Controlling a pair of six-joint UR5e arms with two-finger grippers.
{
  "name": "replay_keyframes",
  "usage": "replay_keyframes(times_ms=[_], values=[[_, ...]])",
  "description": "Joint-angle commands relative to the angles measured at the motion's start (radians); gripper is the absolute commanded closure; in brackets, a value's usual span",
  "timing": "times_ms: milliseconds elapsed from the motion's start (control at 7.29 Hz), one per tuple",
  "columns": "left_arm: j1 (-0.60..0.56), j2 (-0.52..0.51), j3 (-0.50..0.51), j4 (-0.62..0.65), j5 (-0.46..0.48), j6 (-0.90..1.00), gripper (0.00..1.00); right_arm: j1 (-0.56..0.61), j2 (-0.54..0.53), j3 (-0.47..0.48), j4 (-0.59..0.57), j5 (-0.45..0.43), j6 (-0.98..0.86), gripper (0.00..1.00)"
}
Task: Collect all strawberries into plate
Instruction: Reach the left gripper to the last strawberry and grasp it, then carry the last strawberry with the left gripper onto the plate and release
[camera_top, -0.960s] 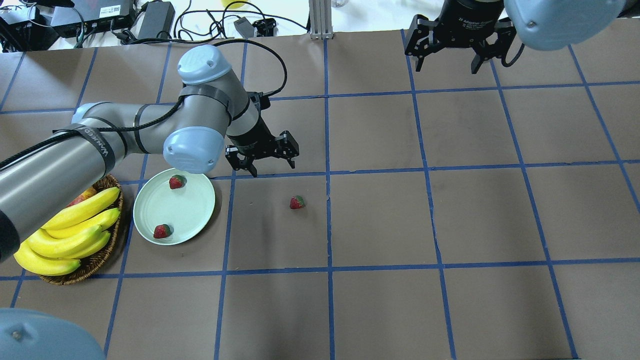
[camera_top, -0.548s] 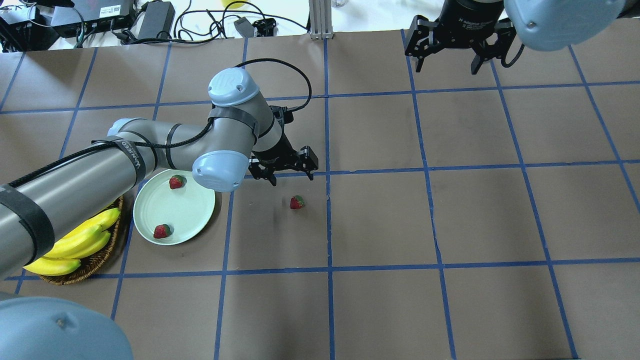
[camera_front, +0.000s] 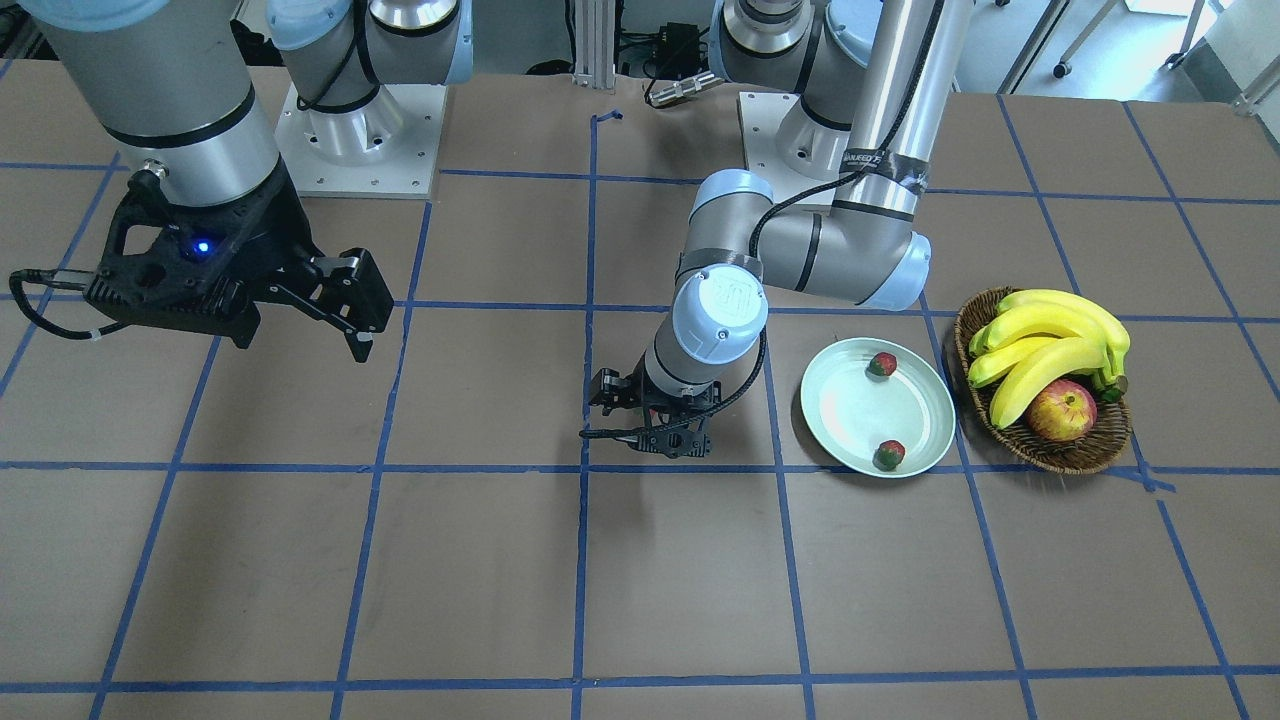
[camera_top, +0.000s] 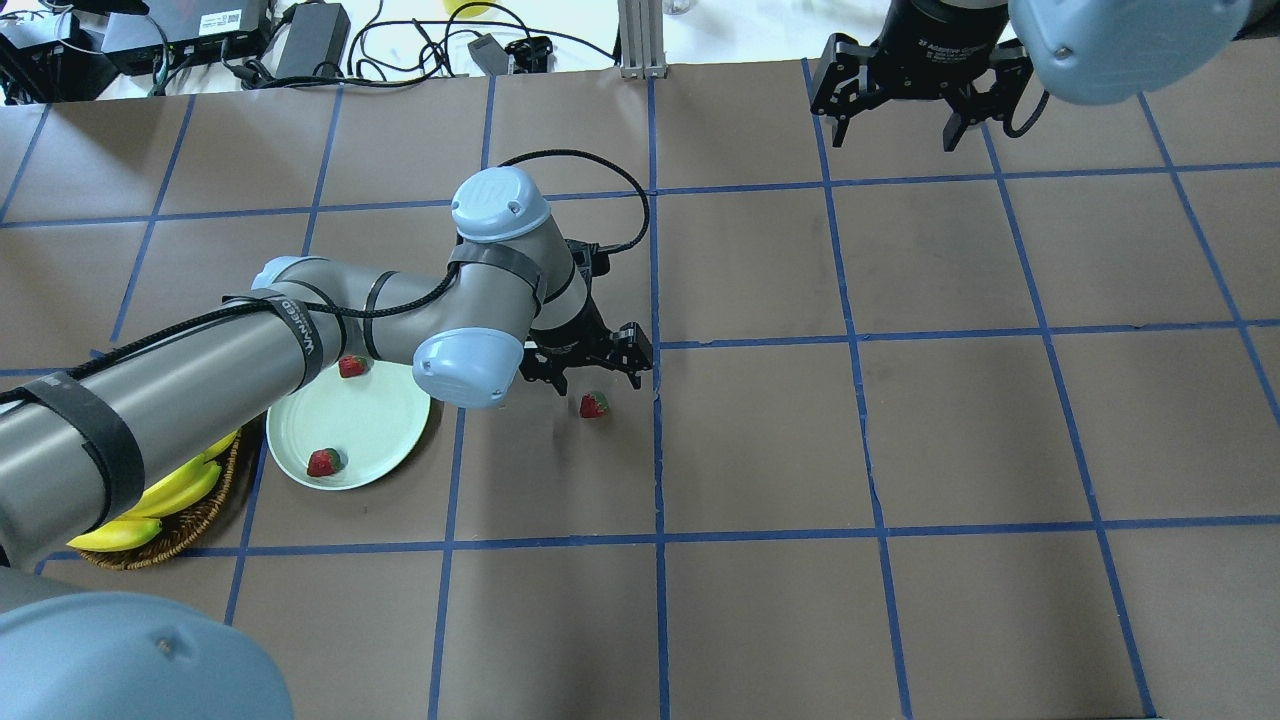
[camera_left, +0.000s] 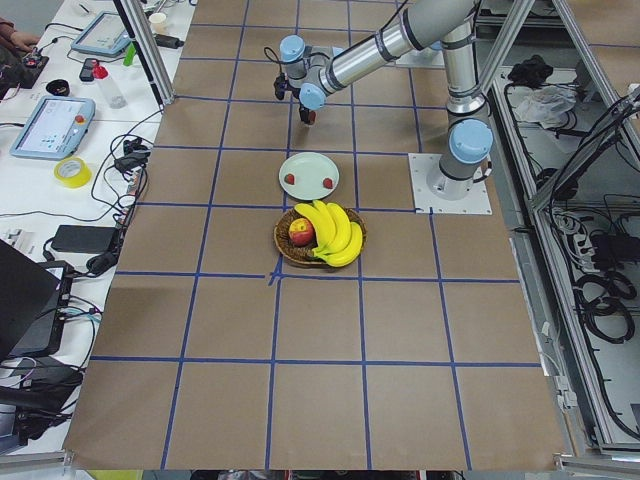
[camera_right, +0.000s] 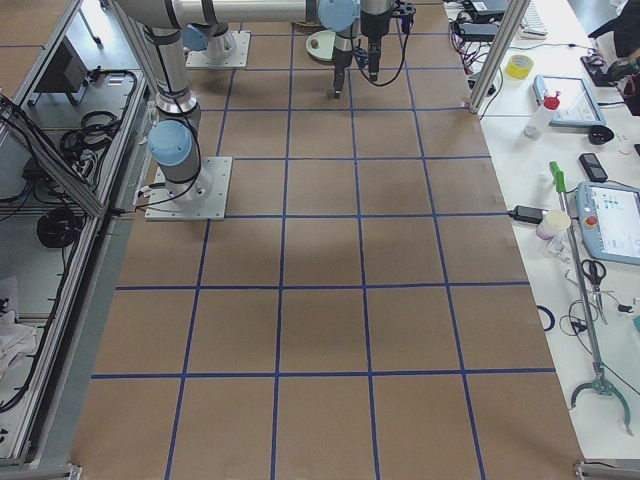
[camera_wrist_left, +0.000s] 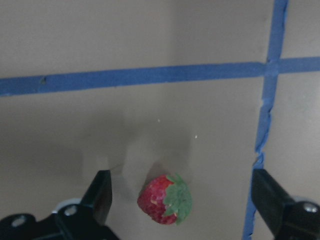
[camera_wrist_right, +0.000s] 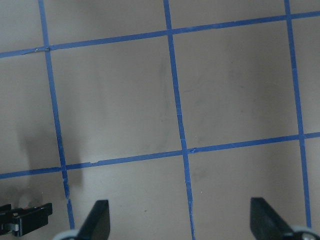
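Overhead view: the left gripper hung low over the table with its fingers spread wide. The loose strawberry lay just on the near side of them, on the brown paper, well apart from the plate. Two more were on the plate. The back strawberry sat at the far rim beside the arm, and the front strawberry sat at the near rim with its green cap to the view's right. The basket with bananas touched the plate's left side. The right gripper was way off at the far edge, jaws wide and empty.

Front-facing view: the left gripper body hid most of the loose berry. The plate berries sat at opposite rims, and the apple lay under the bananas.

Side views: too small to tell finger state. The left-end camera just showed two red dots on the plate.

Left wrist view: best look. The loose strawberry lay on its side between the wide fingers, with clear gaps on both sides. Its long axis ran roughly across the opening, a bit tilted, cap toward the view's right and red tip toward the left.

Right wrist view: taped grid and part of the left gripper at the lower left, with fingers wide at the bottom corners.
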Motion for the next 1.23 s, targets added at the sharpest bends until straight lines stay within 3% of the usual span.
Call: replay_keyframes(times_ms=[0, 137, 685, 960, 1097], values=[[-0.003, 0.001, -0.002, 0.0, 0.0, 0.007, 0.4, 0.0, 0.0, 0.0, 0.0, 0.0, 0.0, 0.0], [-0.003, -0.001, -0.002, -0.003, 0.0, 0.002, 0.98, 0.0, 0.0, 0.0, 0.0, 0.001, 0.0, 0.0], [0.003, 0.019, 0.021, -0.009, -0.005, 0.004, 1.0, 0.001, 0.0, 0.0, 0.0, 0.0, 0.003, 0.0], [0.07, 0.042, 0.14, -0.172, 0.006, 0.022, 1.0, 0.0, 0.0, 0.0, 0.0, 0.0, 0.001, 0.0], [0.156, 0.054, 0.2, -0.289, 0.061, 0.13, 1.0, 0.0, 0.0, 0.0, 0.0, 0.0, 0.003, 0.0]])
